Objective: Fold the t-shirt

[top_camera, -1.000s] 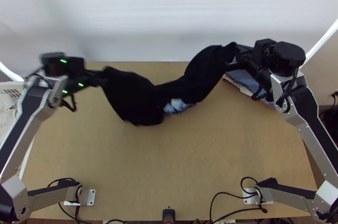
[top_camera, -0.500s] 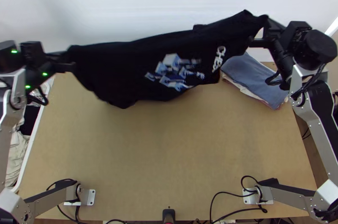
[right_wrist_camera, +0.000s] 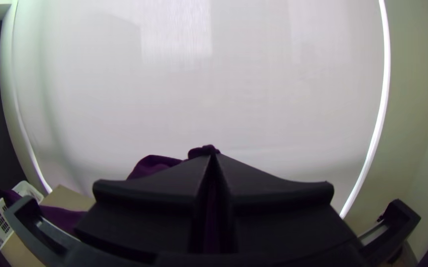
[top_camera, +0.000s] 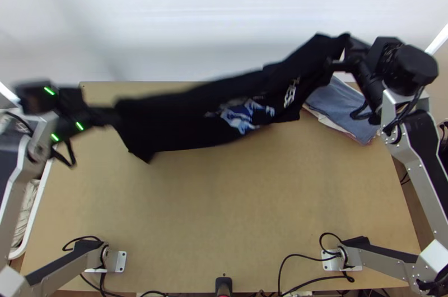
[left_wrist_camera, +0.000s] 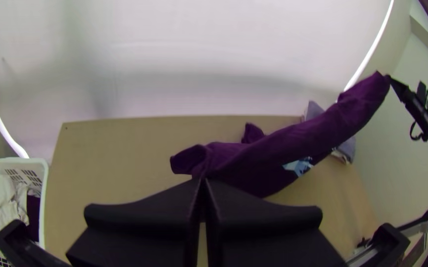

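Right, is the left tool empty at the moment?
No, the left tool is letting go of one end of the dark t-shirt.

Blur at my left claw (top_camera: 114, 116) hides from me where its tips end and the black shirt (top_camera: 185, 126) begins. Folds swallow part of the print (top_camera: 242, 116) between my claws; near my right claw (top_camera: 335, 63), the shirt partly covers the folded cloths (top_camera: 343, 107).

The t-shirt (top_camera: 185, 123) and folded fabrics (top_camera: 343, 109) are showing matt cloth, while the tabletop (top_camera: 224, 207) is presenting smooth, low-sheen wood. Smooth metal is facing the arm links (top_camera: 382, 270), and the basket (left_wrist_camera: 19, 161) is displaying smooth plastic.
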### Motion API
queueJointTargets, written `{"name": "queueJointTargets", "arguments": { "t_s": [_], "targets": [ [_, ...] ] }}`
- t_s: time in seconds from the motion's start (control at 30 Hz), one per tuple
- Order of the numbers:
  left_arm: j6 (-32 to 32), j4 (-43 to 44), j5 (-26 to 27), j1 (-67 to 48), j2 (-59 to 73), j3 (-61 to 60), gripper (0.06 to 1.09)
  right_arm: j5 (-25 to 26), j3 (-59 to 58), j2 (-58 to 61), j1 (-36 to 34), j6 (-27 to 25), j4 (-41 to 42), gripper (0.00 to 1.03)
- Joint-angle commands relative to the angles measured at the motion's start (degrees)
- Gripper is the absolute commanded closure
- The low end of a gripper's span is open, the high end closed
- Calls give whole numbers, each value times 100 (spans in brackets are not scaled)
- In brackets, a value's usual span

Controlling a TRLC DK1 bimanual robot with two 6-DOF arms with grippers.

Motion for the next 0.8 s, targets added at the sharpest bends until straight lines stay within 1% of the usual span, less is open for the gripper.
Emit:
{"name": "queueJointTargets", "arguments": {
  "t_s": [0.0, 0.07, 0.13, 0.37, 0.53, 0.7, 0.73, 0.77],
  "targets": [
    [-27, -132, 48, -362, -615, -925, 105, -17, -411, -375, -1, -87, -30, 100],
    [-10, -167, 56, -687, -817, -1356, 105, -70, -692, -472, 26, -139, -127, 100],
    [-10, -396, 83, -1100, -923, -1698, 105, -96, -1000, -568, 70, -183, -179, 100],
    [-80, -862, 100, -2770, -1160, -2735, 105, -96, -1888, -867, 114, -201, -92, 100],
    [-370, -826, 92, -3948, -1107, -3263, 105, -96, -2046, -929, 122, -183, 5, 100],
    [-405, -765, 92, -4369, -756, -3474, 105, -96, -2134, -964, 193, -183, 5, 100],
    [-379, -747, 92, -4369, -641, -3482, 101, -96, -2160, -990, 193, -183, 5, 100],
    [-343, -756, 92, -4369, -536, -3491, 90, -96, -2195, -1016, 193, -183, 14, 100]
  ]
}}
